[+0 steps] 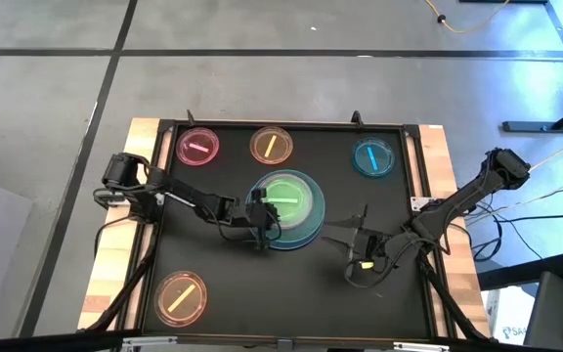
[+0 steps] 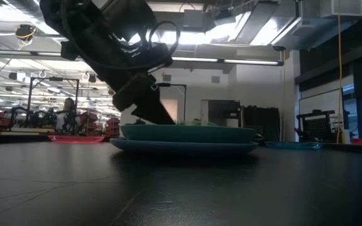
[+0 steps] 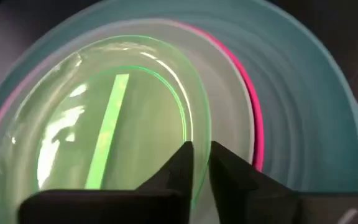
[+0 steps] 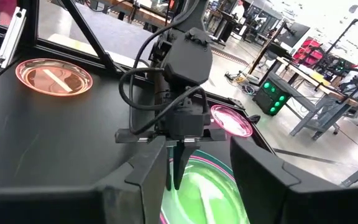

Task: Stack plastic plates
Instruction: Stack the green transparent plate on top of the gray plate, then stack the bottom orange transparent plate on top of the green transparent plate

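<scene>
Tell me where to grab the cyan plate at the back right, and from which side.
Take the cyan plate by its thin raised rim, coming down from above with one finger inside and one outside. It lies flat on the table, so only the rim offers an edge. The right gripper, nearer, probably suits best.

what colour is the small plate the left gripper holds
Translucent green plate with a bright stripe, clearest in the left wrist view.

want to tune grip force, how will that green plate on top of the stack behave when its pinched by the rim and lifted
The green plate looks thin and translucent, so probably light and a bit flexible. Its glossy surface suggests it may slip between the left gripper fingers, which pinch only its rim. Lying flat and shallow on the stack, it should slide rather than tip if nudged.
</scene>
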Controlling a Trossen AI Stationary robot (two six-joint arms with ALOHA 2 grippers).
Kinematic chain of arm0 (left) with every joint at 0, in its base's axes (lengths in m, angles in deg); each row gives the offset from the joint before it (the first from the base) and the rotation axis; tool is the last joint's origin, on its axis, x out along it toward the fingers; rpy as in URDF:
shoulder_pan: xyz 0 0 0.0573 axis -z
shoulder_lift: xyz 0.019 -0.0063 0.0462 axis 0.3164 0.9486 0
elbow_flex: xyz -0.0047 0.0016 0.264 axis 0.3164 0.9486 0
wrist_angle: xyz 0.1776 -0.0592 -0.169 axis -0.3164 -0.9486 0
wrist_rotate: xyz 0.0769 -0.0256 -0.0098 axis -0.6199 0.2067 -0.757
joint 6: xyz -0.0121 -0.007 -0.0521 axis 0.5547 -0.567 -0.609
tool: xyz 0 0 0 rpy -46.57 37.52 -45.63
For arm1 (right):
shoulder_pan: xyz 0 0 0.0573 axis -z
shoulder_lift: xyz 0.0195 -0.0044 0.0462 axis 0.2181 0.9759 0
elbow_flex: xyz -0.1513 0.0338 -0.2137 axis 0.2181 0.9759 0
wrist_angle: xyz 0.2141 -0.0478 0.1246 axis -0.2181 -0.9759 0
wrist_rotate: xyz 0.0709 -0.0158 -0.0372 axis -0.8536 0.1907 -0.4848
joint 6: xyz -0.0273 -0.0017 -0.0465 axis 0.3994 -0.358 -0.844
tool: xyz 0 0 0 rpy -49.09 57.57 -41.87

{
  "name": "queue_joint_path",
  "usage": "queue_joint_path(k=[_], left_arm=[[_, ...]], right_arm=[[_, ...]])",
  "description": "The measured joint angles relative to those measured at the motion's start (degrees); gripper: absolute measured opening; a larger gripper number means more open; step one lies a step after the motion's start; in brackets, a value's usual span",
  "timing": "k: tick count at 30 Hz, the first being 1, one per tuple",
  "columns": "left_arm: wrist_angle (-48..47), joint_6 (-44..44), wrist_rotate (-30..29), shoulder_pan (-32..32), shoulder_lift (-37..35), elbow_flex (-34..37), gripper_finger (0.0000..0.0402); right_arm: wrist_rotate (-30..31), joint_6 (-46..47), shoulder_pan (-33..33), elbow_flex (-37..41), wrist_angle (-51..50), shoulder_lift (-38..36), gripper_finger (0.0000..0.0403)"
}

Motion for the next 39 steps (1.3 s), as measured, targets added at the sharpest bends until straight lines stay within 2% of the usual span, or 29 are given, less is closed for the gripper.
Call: queue_joint_path(k=[5, 9, 15, 18, 26, 30, 35, 39], left_arm=[[-4.75, -0.34, 2.41, 1.78, -4.03, -1.21, 0.0097], [-17.46, -2.8, 2.67, 5.35, -8.34, -4.67, 0.0113], [-36.77, -15.87, 4.59, 14.44, -10.57, -11.5, 0.0111], [-42.64, -25.05, 5.06, 19.79, -10.56, -13.01, 0.011], [-49.75, -52.78, 9.54, 31.85, -10.51, -13.03, 0.011], [-49.71, -63.04, 13.59, 36.08, -10.51, -13.03, 0.011], [-48.74, -68.97, 15.37, 37.83, -10.16, -13.82, 0.011], [-49.27, -68.02, 16.37, 37.93, -6.59, -18.98, 0.011]], right_arm=[[-0.02, 0.11, 0.0, 0.0, 0.04, 0.01, 0.017], [-0.04, 0.32, 0.0, 0.0, 0.07, 0.02, 0.017], [-0.89, 1.56, 0.0, 0.0, -0.05, 0.02, 0.017], [-0.94, 1.56, 0.0, 0.0, -0.07, 0.04, 0.017], [-0.94, 1.56, 0.0, 0.0, -0.11, 0.07, 0.017], [-0.94, 1.92, 0.0, 0.0, -0.46, 0.07, 0.017], [-0.94, 2.65, 0.0, 0.0, -0.45, 0.07, 0.017], [-0.94, 2.09, 0.0, 0.0, -0.46, 0.07, 0.017]])
